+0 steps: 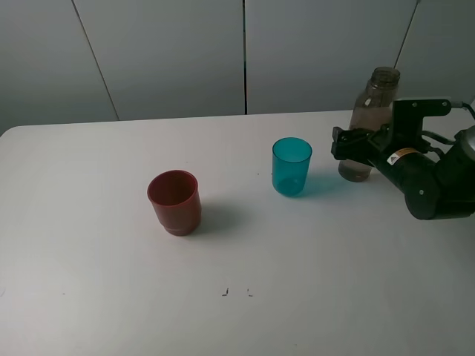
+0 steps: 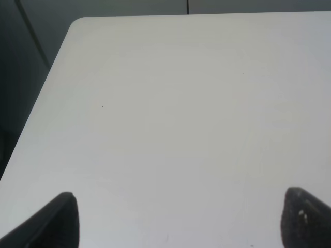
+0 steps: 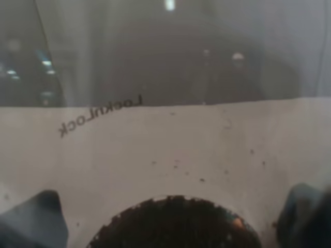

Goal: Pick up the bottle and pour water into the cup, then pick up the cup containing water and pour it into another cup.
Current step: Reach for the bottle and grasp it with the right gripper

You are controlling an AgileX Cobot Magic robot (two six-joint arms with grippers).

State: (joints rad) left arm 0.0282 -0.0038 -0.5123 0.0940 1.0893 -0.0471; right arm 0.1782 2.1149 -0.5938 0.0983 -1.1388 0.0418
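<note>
Exterior high, bottle (image 1: pixel 378 93) behind right gripper (image 1: pixel 340 144), teal cup (image 1: pixel 291 167), red cup (image 1: pixel 174 202) leftward

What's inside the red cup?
Only the dark inner wall of the red cup shows. Its near side hides the bottom, so a little water there could not be seen.

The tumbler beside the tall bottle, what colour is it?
The small translucent plastic tumbler is teal-blue; the exterior high view shows it best.

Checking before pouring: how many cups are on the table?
2. The red cup sits left of centre; the teal cup stands to its right, near the bottle. None appears hidden.
</note>
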